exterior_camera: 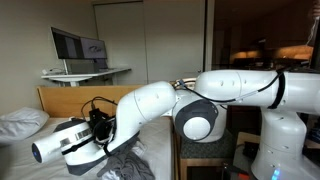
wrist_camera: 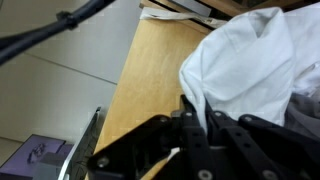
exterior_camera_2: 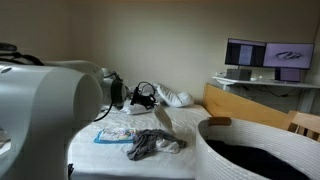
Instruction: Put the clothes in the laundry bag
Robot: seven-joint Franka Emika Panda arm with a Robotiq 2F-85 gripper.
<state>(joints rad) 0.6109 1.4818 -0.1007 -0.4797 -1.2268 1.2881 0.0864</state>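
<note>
In the wrist view my gripper (wrist_camera: 195, 105) is shut, with a fold of a white garment (wrist_camera: 255, 60) pinched between its black fingers. A dark grey garment (wrist_camera: 303, 105) shows at that cloth's right edge. In both exterior views the arm reaches over the bed, and my gripper (exterior_camera_2: 141, 96) is raised well above the heap of clothes. The dark grey garment (exterior_camera_2: 147, 147) lies crumpled on the sheet, with white cloth (exterior_camera_2: 164, 122) rising from it. It also shows below the arm as dark grey cloth (exterior_camera: 126, 162). The laundry bag (exterior_camera_2: 226, 141) stands beside the bed, white-rimmed and dark inside.
A white pillow (exterior_camera_2: 176, 97) lies against the wall, close beyond the gripper. A flat pale packet (exterior_camera_2: 118, 133) rests on the sheet. A desk with monitors (exterior_camera_2: 266, 55) stands behind the bed. The robot's white base (exterior_camera: 285, 140) is next to the bed.
</note>
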